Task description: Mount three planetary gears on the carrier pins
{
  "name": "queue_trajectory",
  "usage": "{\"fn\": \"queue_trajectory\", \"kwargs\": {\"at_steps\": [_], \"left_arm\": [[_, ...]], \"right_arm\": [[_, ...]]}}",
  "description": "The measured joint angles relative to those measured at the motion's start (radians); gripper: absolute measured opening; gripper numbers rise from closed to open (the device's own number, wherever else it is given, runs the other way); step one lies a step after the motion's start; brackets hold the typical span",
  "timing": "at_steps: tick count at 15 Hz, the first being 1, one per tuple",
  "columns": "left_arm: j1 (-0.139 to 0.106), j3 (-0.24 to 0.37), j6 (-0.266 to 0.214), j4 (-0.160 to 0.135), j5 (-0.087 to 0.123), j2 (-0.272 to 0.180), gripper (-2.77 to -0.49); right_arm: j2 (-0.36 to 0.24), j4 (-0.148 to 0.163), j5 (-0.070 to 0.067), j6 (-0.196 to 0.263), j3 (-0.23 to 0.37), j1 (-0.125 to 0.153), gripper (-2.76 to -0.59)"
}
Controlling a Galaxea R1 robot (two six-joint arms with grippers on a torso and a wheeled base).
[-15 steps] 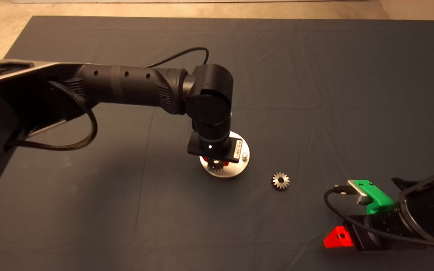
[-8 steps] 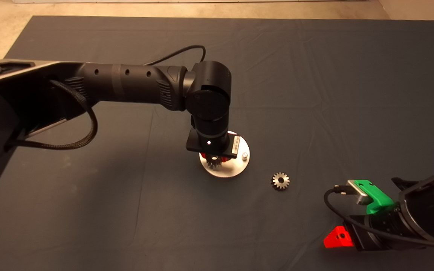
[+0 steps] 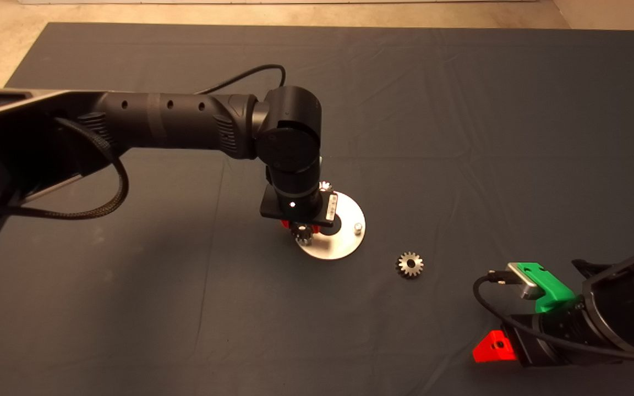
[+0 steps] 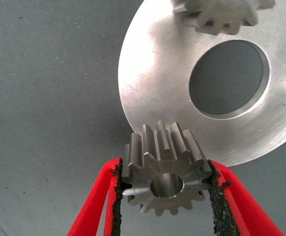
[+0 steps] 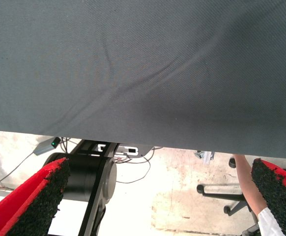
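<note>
Left claw (image 4: 165,189) clamped on one gear (image 4: 165,173), three gears — perhaps one pinned, right claw (image 5: 157,196) apart.

My right gripper (image 5: 157,206) hangs parked with its fingers (image 5: 37,201) spread wide apart, nothing between them. Beyond them lies the dark mat (image 5: 143,69) (creased in soft folds), then pale floor (image 5: 182,196) with cables (image 5: 133,172), a black round base (image 5: 89,179), a chair's castors (image 5: 216,191) and a person's arm (image 5: 248,184).

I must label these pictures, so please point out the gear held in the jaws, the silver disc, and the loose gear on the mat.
held gear (image 4: 166,184): left wrist view, face beside its hole.
silver disc (image 4: 155,73): left wrist view, flat face.
loose gear (image 3: 409,264): head view, centre.
</note>
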Motion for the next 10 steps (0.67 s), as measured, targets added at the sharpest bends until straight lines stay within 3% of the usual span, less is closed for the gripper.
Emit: {"fn": "queue_trajectory", "kwargs": {"at_steps": [10], "left_arm": [[0.0,0.008,0.0,0.0,0.0,-0.004,-2.29]], "right_arm": [[0.0,0.0,0.0,0.0,0.0,0.0,-0.6]]}}
